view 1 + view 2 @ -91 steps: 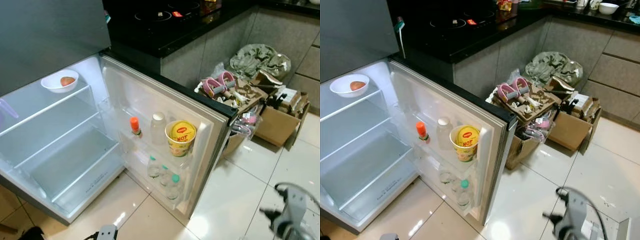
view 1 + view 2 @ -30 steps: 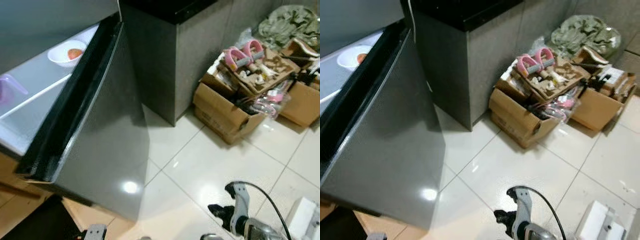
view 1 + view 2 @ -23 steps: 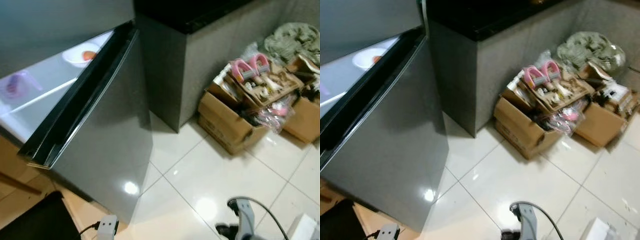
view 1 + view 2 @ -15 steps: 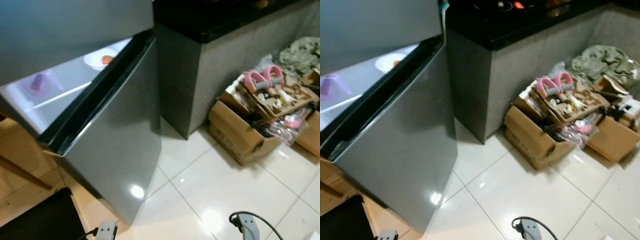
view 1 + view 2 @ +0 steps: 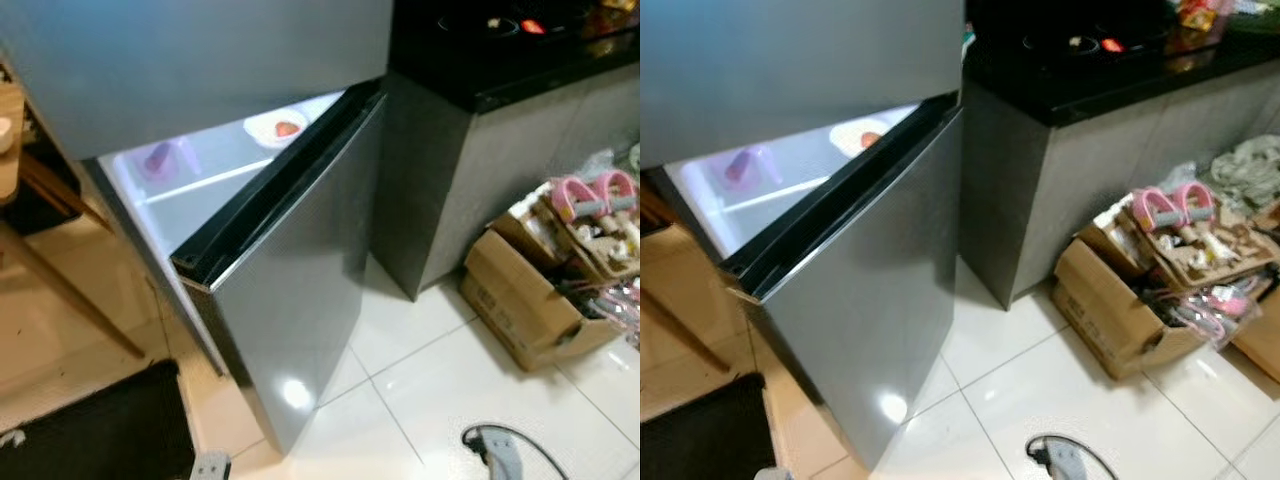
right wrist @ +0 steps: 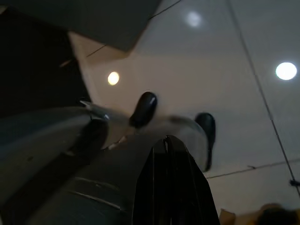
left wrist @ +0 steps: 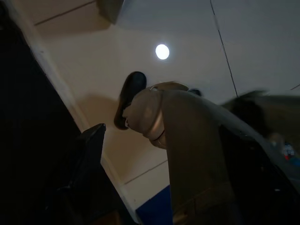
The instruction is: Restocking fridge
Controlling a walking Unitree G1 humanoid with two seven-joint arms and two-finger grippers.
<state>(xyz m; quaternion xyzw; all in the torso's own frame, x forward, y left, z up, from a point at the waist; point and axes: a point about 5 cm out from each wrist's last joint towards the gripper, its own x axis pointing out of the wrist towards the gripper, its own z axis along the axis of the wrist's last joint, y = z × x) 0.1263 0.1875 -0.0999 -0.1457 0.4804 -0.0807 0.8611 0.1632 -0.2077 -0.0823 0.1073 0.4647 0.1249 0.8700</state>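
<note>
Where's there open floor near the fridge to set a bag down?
The bare white tiles between the fridge door and the cardboard boxes are free. Right of that it's crowded with cluttered boxes; left of the fridge, a dark mat covers the floor.

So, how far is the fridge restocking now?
It looks near its end. Done: a white bowl with something red and a purple item sit on the lit upper shelf. In hand: the fridge door stands only partly open. Left: shutting it fully. The right gripper hangs well above the floor.
</note>
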